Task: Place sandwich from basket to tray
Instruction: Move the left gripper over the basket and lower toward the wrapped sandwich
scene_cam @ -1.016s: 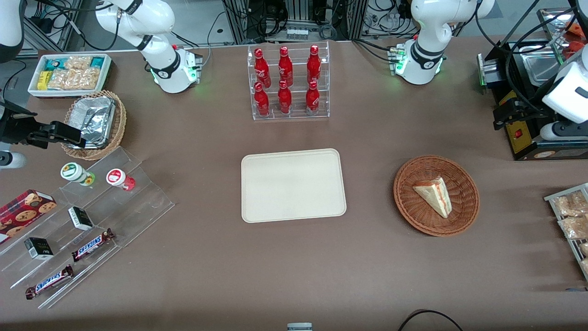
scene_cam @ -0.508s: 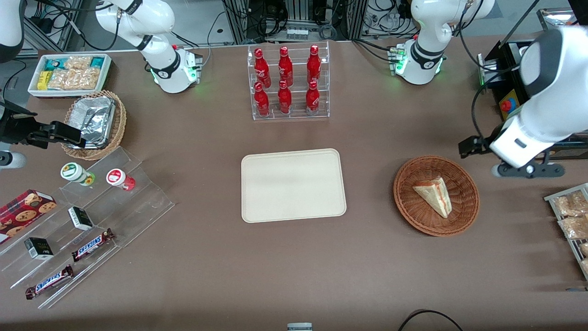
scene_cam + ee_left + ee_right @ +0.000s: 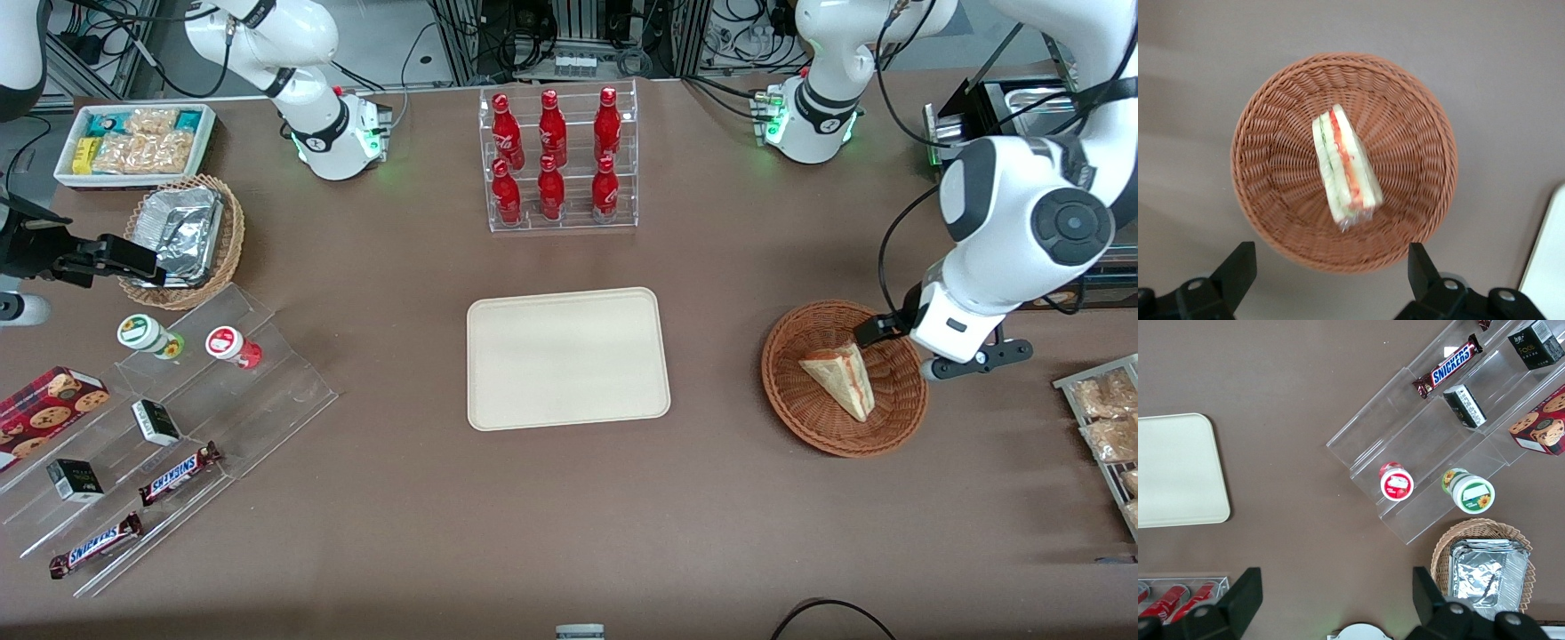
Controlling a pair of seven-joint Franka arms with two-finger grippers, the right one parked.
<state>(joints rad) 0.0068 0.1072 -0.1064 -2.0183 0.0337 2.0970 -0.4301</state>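
Observation:
The sandwich (image 3: 840,378) (image 3: 1343,167), a pale bread wedge with red and green filling, lies in the middle of the round reddish-brown wicker basket (image 3: 784,391) (image 3: 1265,193). My left gripper (image 3: 889,336) (image 3: 1331,273) hovers above the basket's rim on the side toward the working arm's end of the table. It is open wide and holds nothing. The cream-beige tray (image 3: 567,358) (image 3: 1548,267) lies flat at the table's middle, beside the basket toward the parked arm's end, with nothing on it.
A clear rack of red bottles (image 3: 556,160) stands farther from the front camera than the tray. A metal rack of snack packets (image 3: 1107,427) sits near the basket at the working arm's end. Stepped acrylic shelves with snacks (image 3: 160,418) and a foil-filled tan basket (image 3: 182,240) lie toward the parked arm's end.
My left arm has swung in from the working arm's end of the table and come down over the basket's rim. The sandwich, basket and tray have not moved.

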